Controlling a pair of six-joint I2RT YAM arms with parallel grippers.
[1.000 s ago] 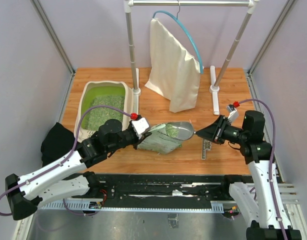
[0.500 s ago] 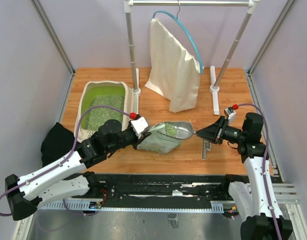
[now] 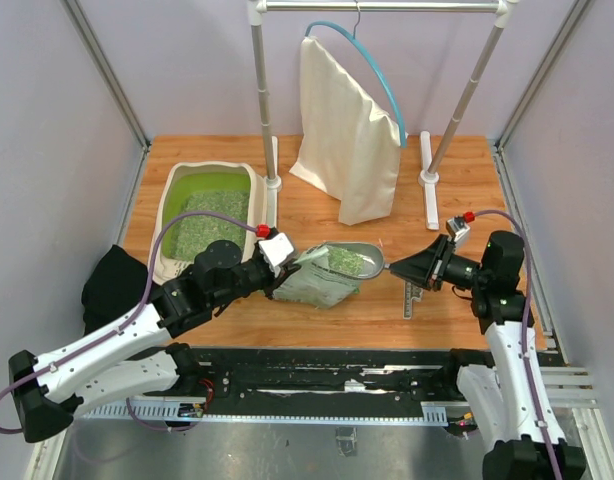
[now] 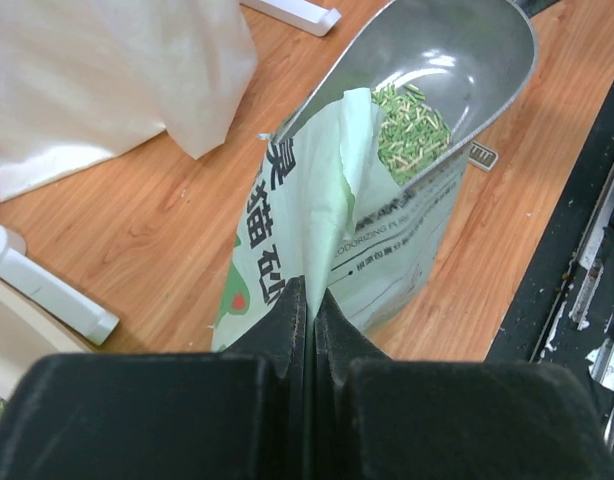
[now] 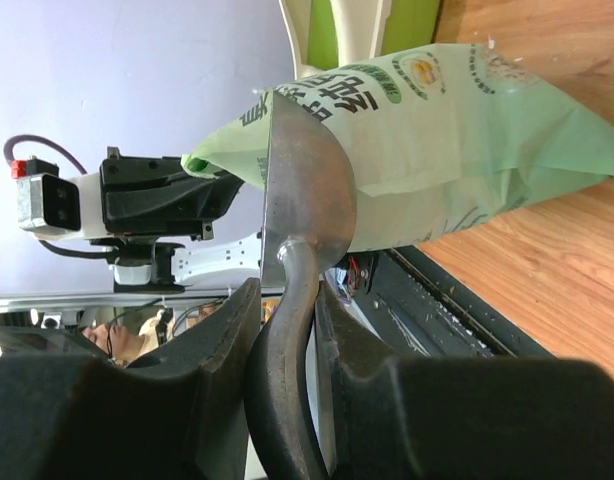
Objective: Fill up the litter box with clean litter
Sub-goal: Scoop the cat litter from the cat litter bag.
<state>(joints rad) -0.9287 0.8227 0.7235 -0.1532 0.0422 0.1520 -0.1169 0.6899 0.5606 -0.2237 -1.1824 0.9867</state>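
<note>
The green bag [image 3: 320, 285] stands upright near the middle of the worktop [image 3: 457, 190], with its open mouth turned toward the right arm. The left gripper [image 4: 309, 300] is clenched on the bag's thin film at the edge of the mouth. Its two fingers press together with the plastic pinched between them, and the film rises from the pinch in a fold.

At the bag's mouth sits the scoop [image 3: 355, 260], grey metal, with its bowl facing up. A flap of the bag overlaps the near rim of the bowl. A small heap of clean litter [image 4: 411, 124] — short pale green pellets — rests in the bowl close to that flap, and the rest of the bowl is bare metal. The right gripper [image 5: 287, 290] grasps the scoop's handle with a finger closed on either side of it. It is on the side of the bag opposite the left gripper.

The litter box [image 3: 213, 168] stands to the left of the bag and farther from the arm bases, apart from it. More litter covers the nearer part of its green floor — the far part shows bare green.

Behind the bag a cream cloth sack [image 3: 345, 140] hangs from a white rack [image 3: 259, 90], its lower end near the worktop. A black cloth [image 3: 112, 285] lies left of the bag, past the left arm, at the worktop's edge.
</note>
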